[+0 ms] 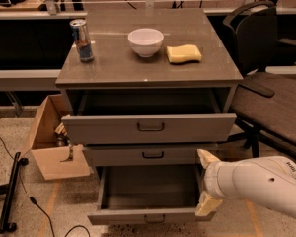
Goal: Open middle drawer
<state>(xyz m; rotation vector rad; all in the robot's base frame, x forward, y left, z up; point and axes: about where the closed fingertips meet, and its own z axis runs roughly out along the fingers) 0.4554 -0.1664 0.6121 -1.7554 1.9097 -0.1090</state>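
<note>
Nearest, the lowest grey drawer (148,216) is pulled far out. At its right edge the end effector (200,182) spreads two cream, wedge-shaped fingers wide, gripping nothing. Just above is the middle drawer (118,156), a flat grey metal front with a small dark handle, nearly shut. The top drawer (103,128) juts out. On the smooth desk (113,68) stand a can (82,40), a white bowl (145,41) and a yellow sponge (184,53).

The gripper (206,180), lower right, seemingly covers one end of the middle drawer (138,155); its arm (266,184) is cropped.
</note>
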